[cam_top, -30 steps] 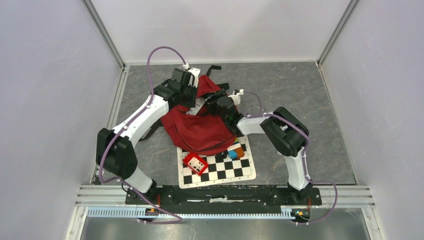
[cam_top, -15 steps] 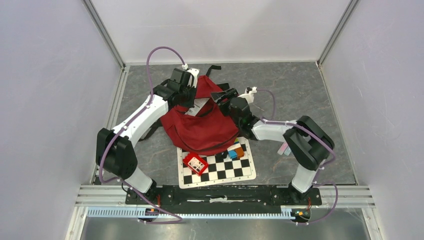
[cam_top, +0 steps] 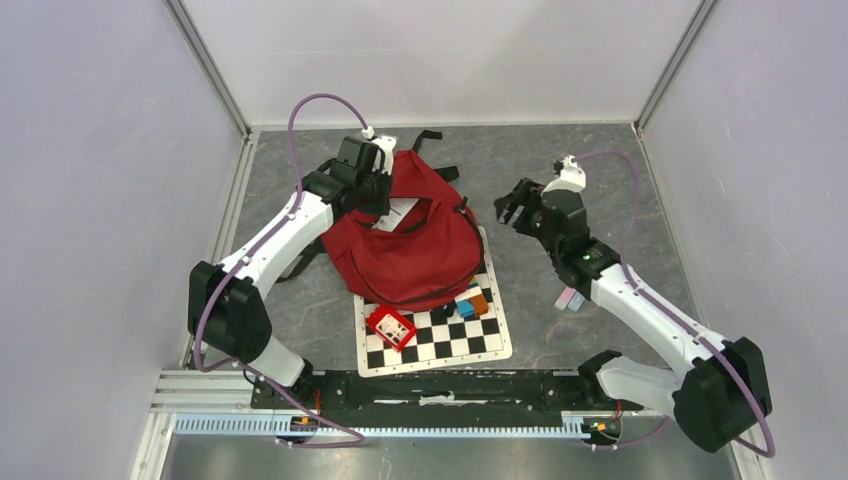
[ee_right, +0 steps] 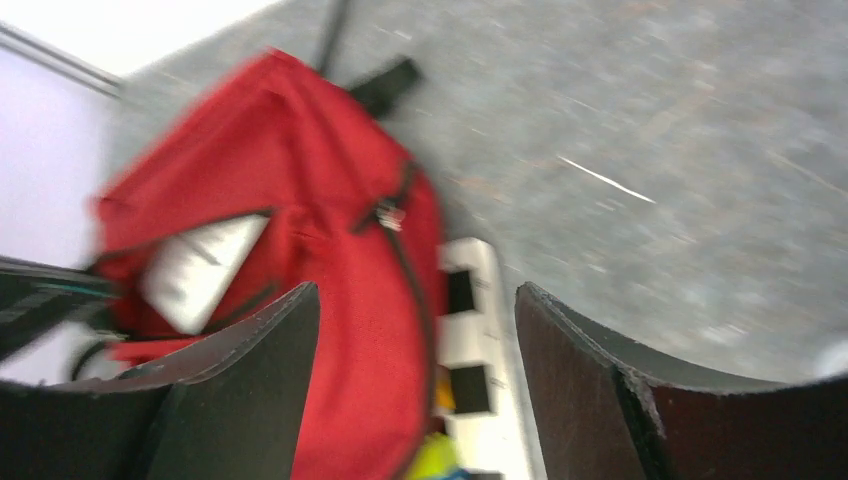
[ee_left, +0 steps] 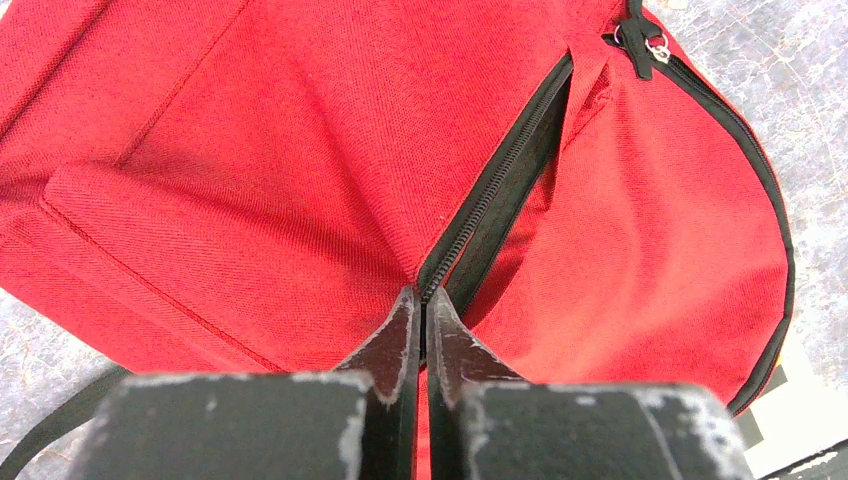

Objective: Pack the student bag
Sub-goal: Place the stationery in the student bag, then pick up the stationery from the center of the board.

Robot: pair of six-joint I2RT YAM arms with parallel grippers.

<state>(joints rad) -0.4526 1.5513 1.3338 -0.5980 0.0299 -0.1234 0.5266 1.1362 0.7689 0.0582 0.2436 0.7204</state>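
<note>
Student bag (cam_top: pixel 410 250) lies flat mid-tabletop (cam_top: pixel 590 160), its near edge overlapping the checkerboard mat (cam_top: pixel 450 340). Left fingers (ee_left: pixel 418 325) are clenched on the bag's lip, right where the zipper (ee_left: pixel 500 185) track runs into the tips, so treat that arm as your mouth-holder. Right fingers (cam_top: pixel 512 208) are spread wide and empty, in the air over bare tabletop to the right of the bag. The opening shows only as a narrow slit with a white sheet (cam_top: pixel 398 212) inside. My read: you're between picks and the next job is fetching an item. Candidates are the small pink-and-blue piece (cam_top: pixel 570 298) on the tabletop beside the right forearm, the blue and orange blocks (cam_top: pixel 471 301) right at the bag's near edge on the mat, and the red block (cam_top: pixel 391 326) nearer the arm bases. To do it well, raise the left pinch up and away from the bag body before you bring anything over; the slit looks too tight for a drop. Come down on the piece vertically, fingers straddling its short side, and close fully before lifting. Approach the mouth from the right, low, and let go only once the tips are past the zipper line. The soft fabric will likely sag shut if the left arm drops, and the blocks against the bag may get nudged.
</note>
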